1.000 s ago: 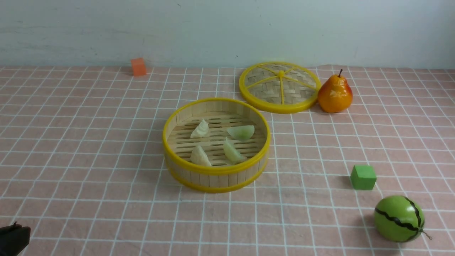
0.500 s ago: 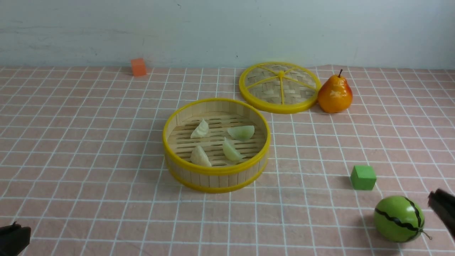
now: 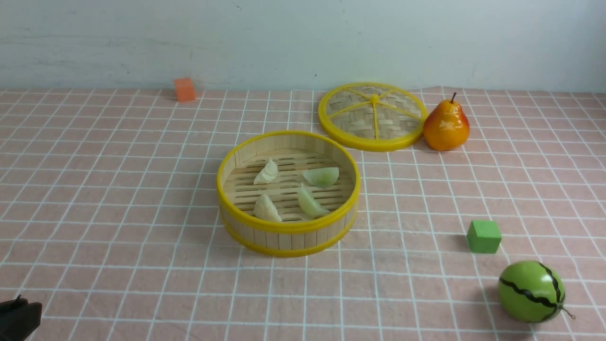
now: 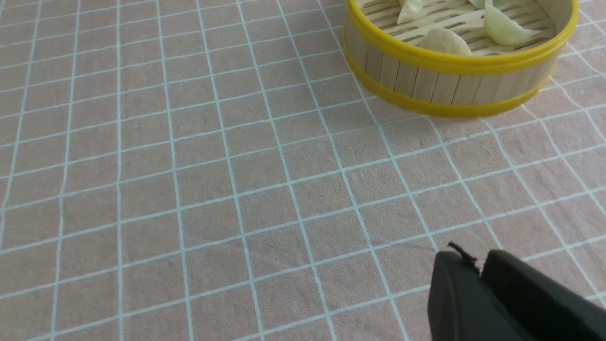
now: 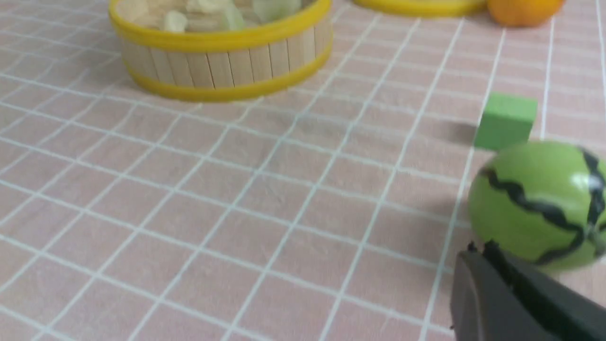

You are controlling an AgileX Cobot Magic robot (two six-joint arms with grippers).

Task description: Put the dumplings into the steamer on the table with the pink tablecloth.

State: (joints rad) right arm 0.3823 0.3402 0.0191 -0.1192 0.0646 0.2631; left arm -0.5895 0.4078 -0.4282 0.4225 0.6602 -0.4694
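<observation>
The steamer [image 3: 284, 237], a round bamboo basket with yellow rims, stands mid-table on the pink tablecloth [image 3: 118, 189]. Several pale dumplings lie on its slatted floor, among them a cream one [image 3: 267, 172] and a greenish one [image 3: 322, 176]. Only the tip of my left gripper [image 3: 19, 315] shows, at the near left corner, far from the basket. In the left wrist view that gripper [image 4: 476, 263] is shut and empty, and the steamer wall [image 4: 450, 85] is well beyond it. My right gripper [image 5: 480, 248] is shut and empty, just short of the toy watermelon [image 5: 535, 203]; the front view does not show it.
A flat woven lid [image 3: 372, 116] lies behind the steamer, with a pear [image 3: 446, 125] touching its right side. A green cube [image 3: 484, 236] and the toy watermelon [image 3: 531, 291] sit at the near right. An orange cube [image 3: 184, 89] stands by the back wall.
Half a second ago my right gripper showed at the front view's right edge, beside the watermelon; it has since left that view. The left gripper has barely moved. Steamer and dumplings are unchanged.
</observation>
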